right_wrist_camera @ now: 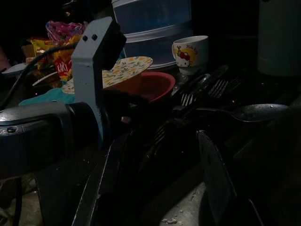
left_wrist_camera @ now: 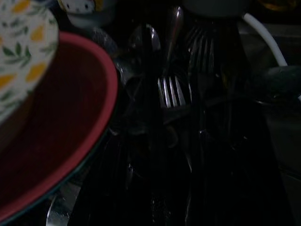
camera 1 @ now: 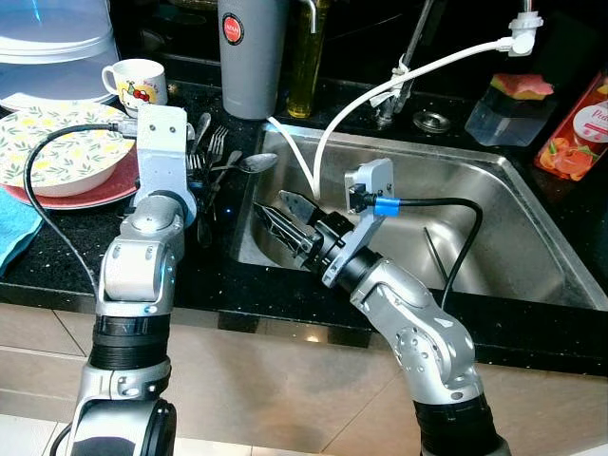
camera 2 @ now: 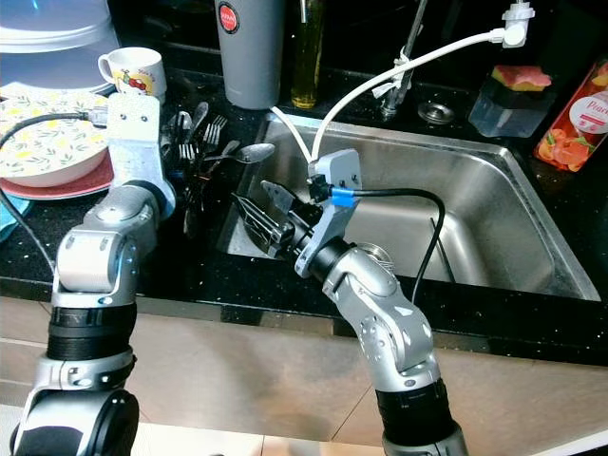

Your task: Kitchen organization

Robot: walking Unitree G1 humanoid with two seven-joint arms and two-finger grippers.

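Observation:
A pile of forks and spoons (camera 1: 220, 157) lies on the black counter between the plates and the sink (camera 1: 494, 218). One spoon (camera 1: 256, 163) reaches toward the sink's rim. My left gripper (camera 1: 198, 190) is low over this cutlery, its fingers mostly hidden behind the grey wrist housing. The forks (left_wrist_camera: 174, 92) show dimly in the left wrist view. My right gripper (camera 1: 275, 211) hovers open above the sink's left end, pointing at the cutlery with nothing between its fingers (right_wrist_camera: 216, 183).
A floral plate (camera 1: 62, 142) rests on a red plate (camera 1: 95, 195) at the left, with a mug (camera 1: 136, 84) behind. A grey flask (camera 1: 252, 57), an oil bottle (camera 1: 309, 57) and a white hose (camera 1: 380, 90) stand near the sink. One utensil (camera 1: 435, 255) lies in the basin.

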